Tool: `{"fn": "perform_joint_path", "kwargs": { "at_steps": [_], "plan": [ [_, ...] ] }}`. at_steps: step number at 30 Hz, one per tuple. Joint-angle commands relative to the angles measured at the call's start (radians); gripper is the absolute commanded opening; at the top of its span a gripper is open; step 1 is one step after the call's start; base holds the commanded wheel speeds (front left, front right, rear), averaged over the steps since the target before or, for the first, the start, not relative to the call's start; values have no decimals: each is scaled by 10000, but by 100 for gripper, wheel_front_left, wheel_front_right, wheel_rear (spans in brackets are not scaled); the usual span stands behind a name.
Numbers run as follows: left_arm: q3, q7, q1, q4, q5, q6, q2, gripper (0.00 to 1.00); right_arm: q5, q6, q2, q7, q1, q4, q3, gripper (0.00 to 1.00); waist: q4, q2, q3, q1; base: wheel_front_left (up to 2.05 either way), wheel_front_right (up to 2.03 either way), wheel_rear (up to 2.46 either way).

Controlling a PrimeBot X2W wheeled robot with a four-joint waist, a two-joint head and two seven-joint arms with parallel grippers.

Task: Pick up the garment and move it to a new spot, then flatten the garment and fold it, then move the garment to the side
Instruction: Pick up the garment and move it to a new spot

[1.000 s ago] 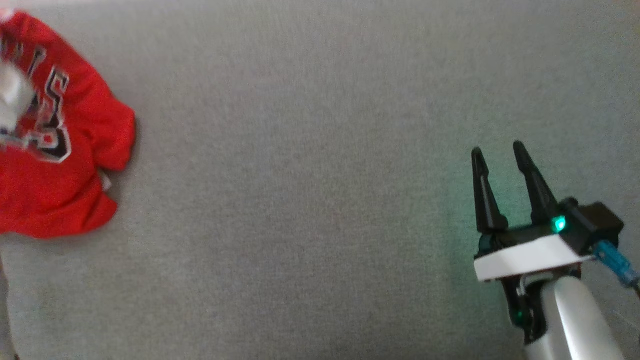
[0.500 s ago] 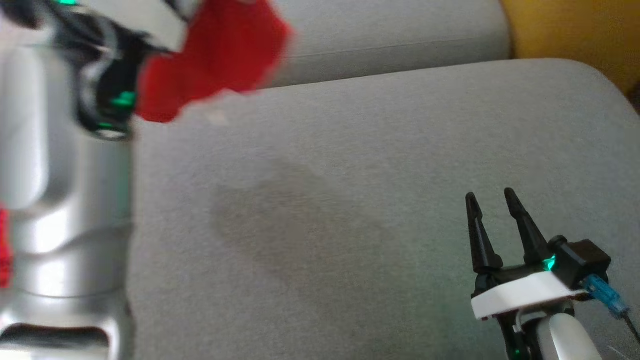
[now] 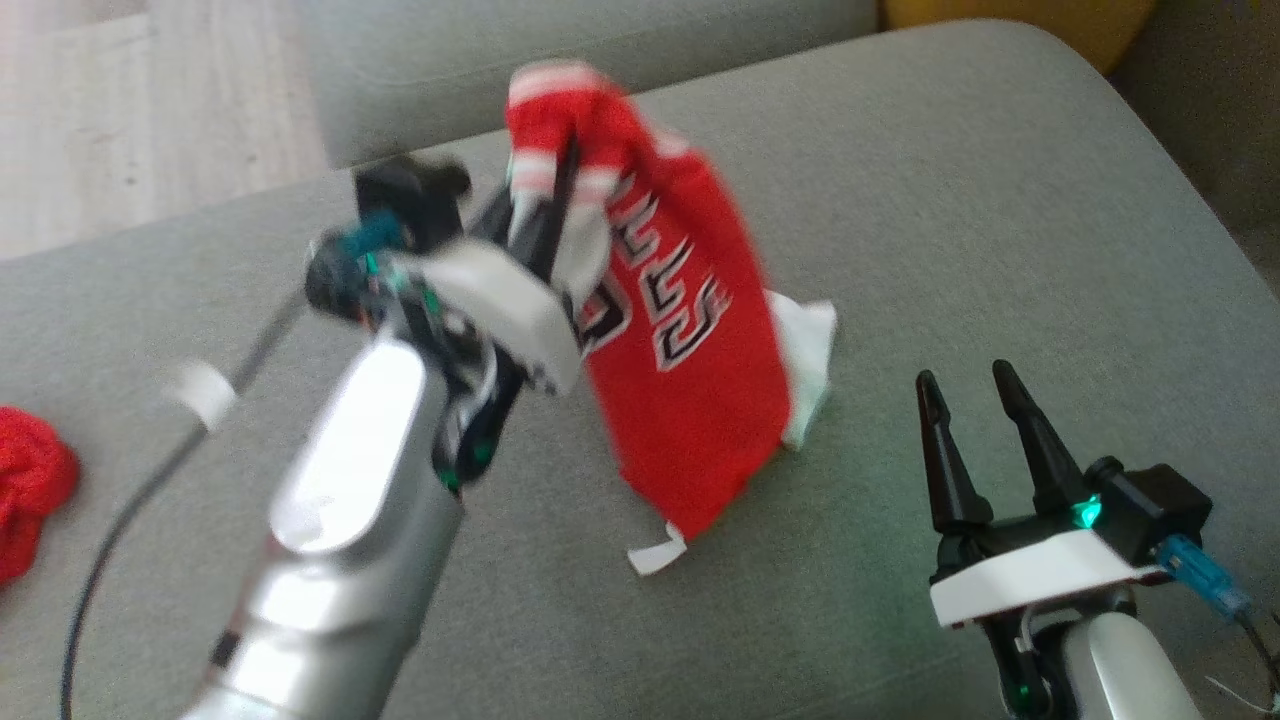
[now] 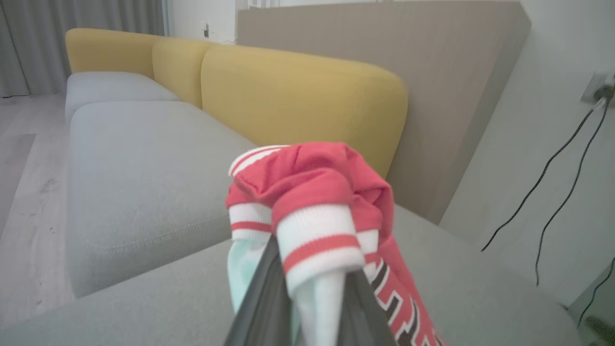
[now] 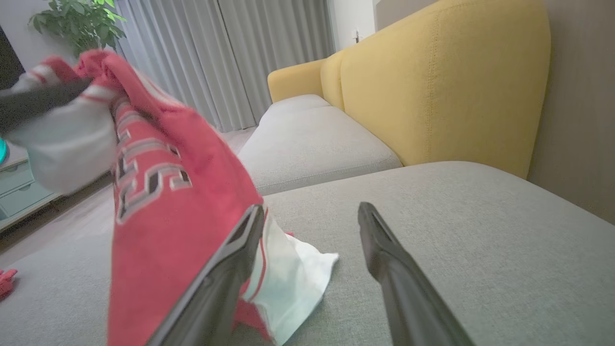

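Carried inward since half a second before, one red jersey [image 3: 690,380] hung over the middle of the grey woven cushion [image 3: 1000,200], its hem and white lining touching the fabric. Far left lay one crumpled red cloth [image 3: 30,490]. The left gripper [image 3: 560,190] was clamped on the jersey's ribbed, striped trim. The right gripper [image 3: 962,373] hovered near the jersey's right side, fingers apart.

I see a grey sofa seat [image 3: 1000,200], its yellow backrest [image 4: 298,96], pale curtains [image 5: 216,48], a potted plant [image 5: 77,21], and a crumpled red bundle [image 3: 30,480], possibly cloth, at the seat's left edge.
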Motion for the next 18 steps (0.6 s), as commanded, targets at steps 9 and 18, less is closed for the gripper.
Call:
{"fn": "perform_joint_path", "kwargs": {
  "at_steps": [9, 18],
  "plan": [
    [36, -2552, 1433, 2053, 178, 587, 78, 100, 4, -7, -51, -107, -581, -68, 81, 100, -204, 0, 98, -1, 0, 0, 0],
    [1019, -4537, 3226, 1149, -212, 468, 810, 100, -316, -7, -51, 294, -296, -206, -215, 100, 552, 0, -551, -1, 0, 0, 0]
  ]
}}
